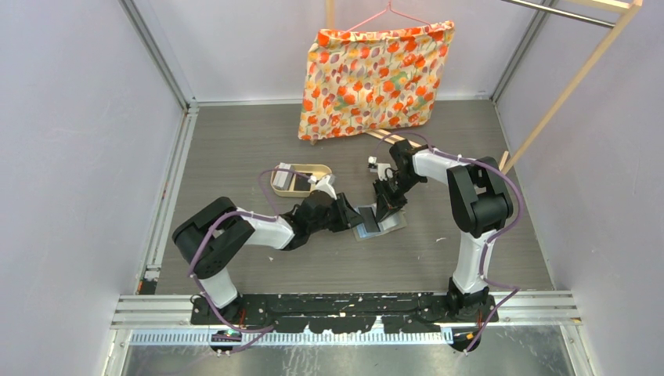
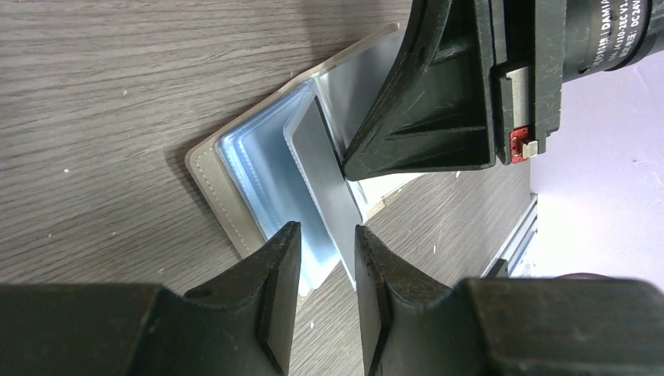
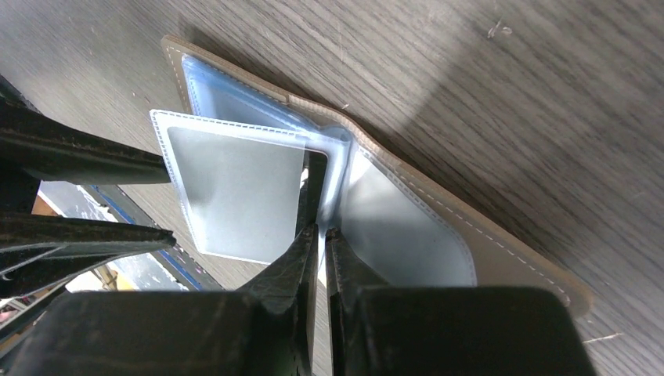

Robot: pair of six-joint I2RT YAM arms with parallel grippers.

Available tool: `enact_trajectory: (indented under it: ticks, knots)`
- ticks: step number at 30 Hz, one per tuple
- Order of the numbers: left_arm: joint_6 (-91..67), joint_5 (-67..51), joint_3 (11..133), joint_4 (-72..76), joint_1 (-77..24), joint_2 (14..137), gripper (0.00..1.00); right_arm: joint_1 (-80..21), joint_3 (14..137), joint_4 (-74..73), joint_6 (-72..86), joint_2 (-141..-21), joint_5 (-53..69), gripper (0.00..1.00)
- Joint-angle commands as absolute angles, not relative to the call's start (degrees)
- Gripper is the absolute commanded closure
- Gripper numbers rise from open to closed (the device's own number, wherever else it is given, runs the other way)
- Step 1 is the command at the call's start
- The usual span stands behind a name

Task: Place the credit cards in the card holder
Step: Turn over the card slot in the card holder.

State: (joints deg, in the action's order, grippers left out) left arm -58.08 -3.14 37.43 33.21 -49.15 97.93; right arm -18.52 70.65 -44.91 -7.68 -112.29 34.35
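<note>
The grey card holder lies open on the table between both grippers. Its pale blue clear pockets show in the left wrist view and the right wrist view. One pocket leaf stands up with a grey card inside; the card also shows in the left wrist view. My right gripper is shut on a thin pale edge beside that leaf, which looks like a pocket leaf. My left gripper is open and empty, its tips just over the holder's near edge. A black card lies in the tray.
A tan oval tray stands behind the left gripper. A floral cloth hangs on a hanger at the back. A wooden rack leans at the back right. The table's metal edge rail is well away from the holder.
</note>
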Motion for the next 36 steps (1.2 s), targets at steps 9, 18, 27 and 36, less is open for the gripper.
enact_trajectory:
  ticks: [9,18,27,36]
  knots:
    - [-59.2,-4.5,44.4,36.3,-50.2,103.8,0.80,-18.3,72.3,-45.5,-8.4,-112.6,33.9,0.86]
    - [-52.2,-2.7,49.2,17.1,-50.2,98.1,1.00,-16.6,73.2,-50.9,-15.8,-98.2,40.1,0.69]
    - [-39.0,-1.4,70.6,-22.4,-50.4,99.2,1.00,-9.6,71.2,-51.4,-17.7,-88.8,48.7,0.62]
    - [-35.2,3.4,91.1,-40.6,-53.4,113.3,0.99,-6.4,70.6,-51.1,-16.9,-88.9,50.5,0.63]
